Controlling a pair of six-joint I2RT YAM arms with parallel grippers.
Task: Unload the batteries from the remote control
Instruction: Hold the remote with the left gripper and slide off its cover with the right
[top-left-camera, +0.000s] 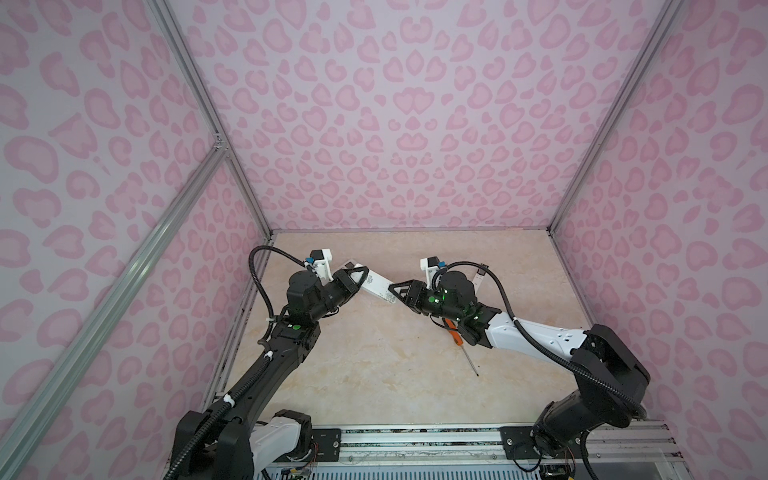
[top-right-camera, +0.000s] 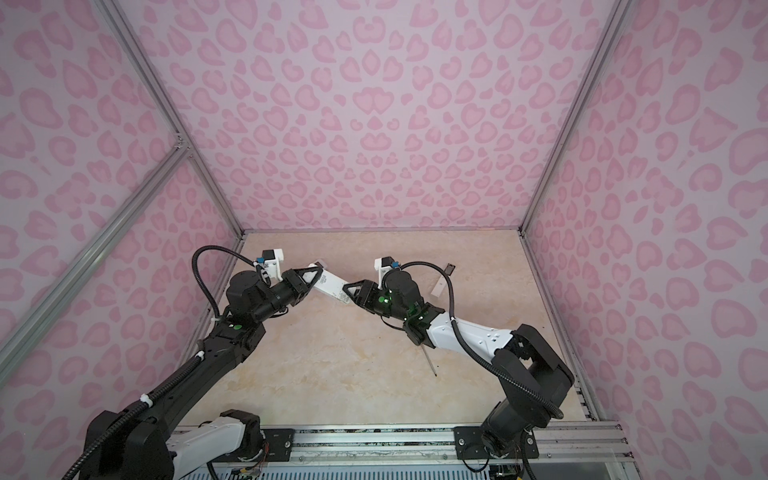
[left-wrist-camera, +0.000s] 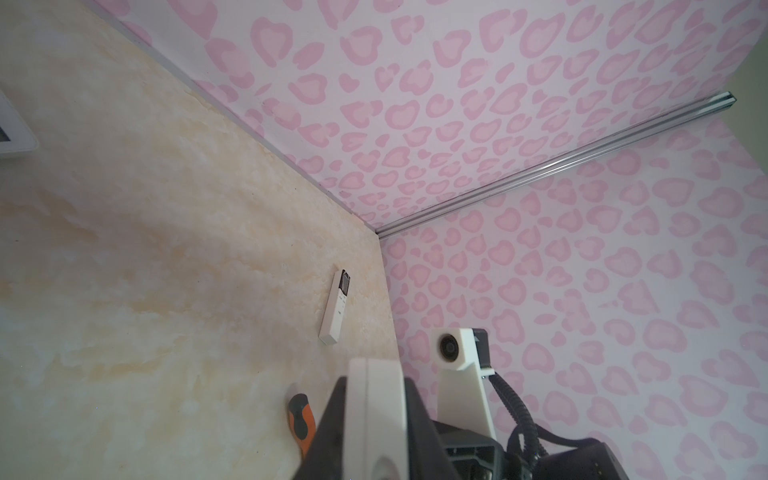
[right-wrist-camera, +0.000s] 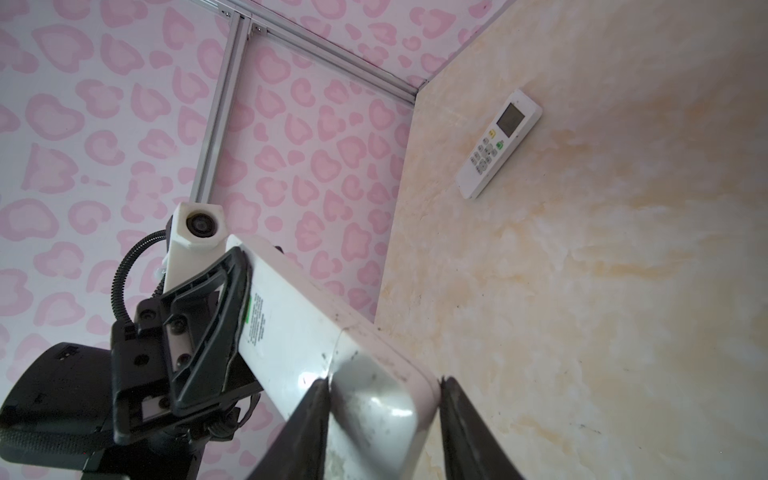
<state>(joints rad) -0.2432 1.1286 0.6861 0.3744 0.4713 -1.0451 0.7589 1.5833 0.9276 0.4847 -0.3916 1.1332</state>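
- In both top views I had the white remote (top-left-camera: 377, 286) (top-right-camera: 330, 286) bridging the two arms, and it looked lifted clear of the table (top-left-camera: 374, 374).
- The left gripper (top-left-camera: 362, 279) was pinched narrow on the far end. The right gripper (top-left-camera: 392, 291) sat on the near end. The remote's long axis ran straight from one gripper to the other, slanting away toward the left.
- The batteries showed in neither top view. I judged them to be inside that remote.
- Three things lay on the table, apart from the held remote. An orange-handled screwdriver (top-left-camera: 454, 337) was under the right forearm, a slim remote (top-left-camera: 478, 279) was behind the right arm, and a display remote (top-left-camera: 347, 264) was just behind the left gripper.
- From the left wrist, the white remote (left-wrist-camera: 374, 399) stood edge-on between the jaws, which were clamped on its two broad faces. It pointed straight ahead at the right arm's camera. No batteries showed here either.
- From the right wrist, the remote's rounded end filled the gap between my fingers (right-wrist-camera: 307, 428), one on each long side. They looked closed across its width.
- A seam crossed the back just ahead of those fingers, so I judged the battery cover to be at the right gripper's end and not yet off. That made the right arm the nearer one for opening it, with the left only bracing.
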